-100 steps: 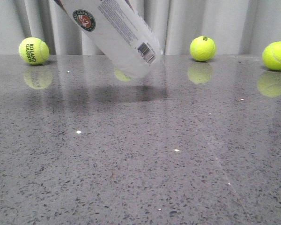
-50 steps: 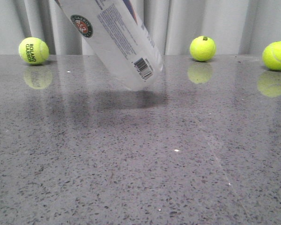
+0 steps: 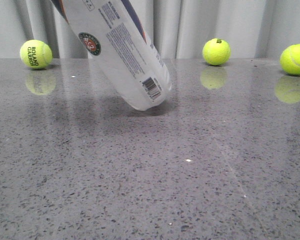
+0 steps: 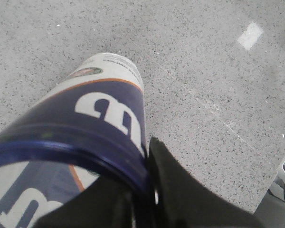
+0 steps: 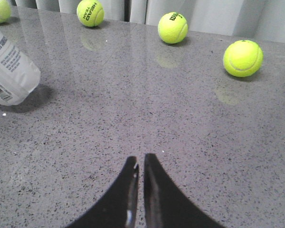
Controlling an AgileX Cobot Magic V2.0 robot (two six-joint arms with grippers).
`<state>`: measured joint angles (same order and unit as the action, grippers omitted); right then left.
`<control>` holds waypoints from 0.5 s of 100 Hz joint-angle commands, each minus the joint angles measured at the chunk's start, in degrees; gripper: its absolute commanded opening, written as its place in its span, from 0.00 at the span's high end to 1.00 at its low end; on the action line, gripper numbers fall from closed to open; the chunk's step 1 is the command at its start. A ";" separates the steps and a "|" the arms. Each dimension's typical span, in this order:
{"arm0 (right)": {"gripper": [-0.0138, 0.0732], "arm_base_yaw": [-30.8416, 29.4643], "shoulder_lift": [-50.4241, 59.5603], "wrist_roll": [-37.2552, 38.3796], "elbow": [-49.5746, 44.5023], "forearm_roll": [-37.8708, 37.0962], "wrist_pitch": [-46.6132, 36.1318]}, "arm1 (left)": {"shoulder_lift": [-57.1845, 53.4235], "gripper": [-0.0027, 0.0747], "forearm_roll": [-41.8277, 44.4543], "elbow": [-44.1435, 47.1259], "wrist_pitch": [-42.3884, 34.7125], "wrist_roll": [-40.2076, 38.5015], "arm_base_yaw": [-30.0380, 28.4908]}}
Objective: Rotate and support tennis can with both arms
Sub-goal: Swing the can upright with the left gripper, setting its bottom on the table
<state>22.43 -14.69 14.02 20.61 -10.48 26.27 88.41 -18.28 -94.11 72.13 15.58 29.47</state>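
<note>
The wide grey speckled stone table (image 3: 190, 170) carries everything here, its polished top mirroring whatever stands on it.

The long whitish translucent plastic tennis can (image 3: 115, 52), with its navy rim, round green-red logo and barcode, leans steeply above the left-centre of the table. Its closed lower end sits at or just above the surface, right over its own shadow; actual contact cannot be confirmed. Its upper end runs out of the top of the front view. That tilt looks like a midway stage of turning the can towards upright, the low end serving as a pivot.

The left black pincer (image 4: 149, 190) is clamped on the navy rim at the can's open upper end. Holding it by the mouth leaves the whole body free to swing and keeps the label side clear.

The right black pincer (image 5: 138, 190) hovers over bare table well away from the can, its two fingers drawn together with only a slit between, holding nothing. It probably waits there to come in as the supporting side.

Four yellow-green felt tennis balls stand along the far edge by the pale curtain: one far left (image 3: 36, 54), one hidden behind the can in the front view, one right of centre (image 3: 216, 51), one at the right margin (image 3: 295, 59), all well apart from the can.
</note>
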 commanded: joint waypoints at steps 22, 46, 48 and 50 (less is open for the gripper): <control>0.79 -0.31 -0.32 -0.19 1.51 -1.12 -4.09 | -1.17 0.64 -2.39 -1.93 1.22 0.62 0.60; 0.79 -0.31 -0.32 -0.19 1.51 -1.12 -4.09 | -1.17 0.47 -2.39 -3.68 0.75 0.62 0.60; 0.79 -0.31 -0.32 -0.19 1.51 -1.12 -4.09 | -1.17 0.47 -2.39 -4.01 0.75 0.62 0.60; 0.79 -0.31 -0.32 -0.19 1.51 -1.12 -4.09 | -1.09 0.47 -2.49 -4.67 0.63 0.62 0.60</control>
<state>22.43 -14.69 14.02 20.61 -10.48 26.27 89.20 -18.36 -95.41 72.13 16.23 29.47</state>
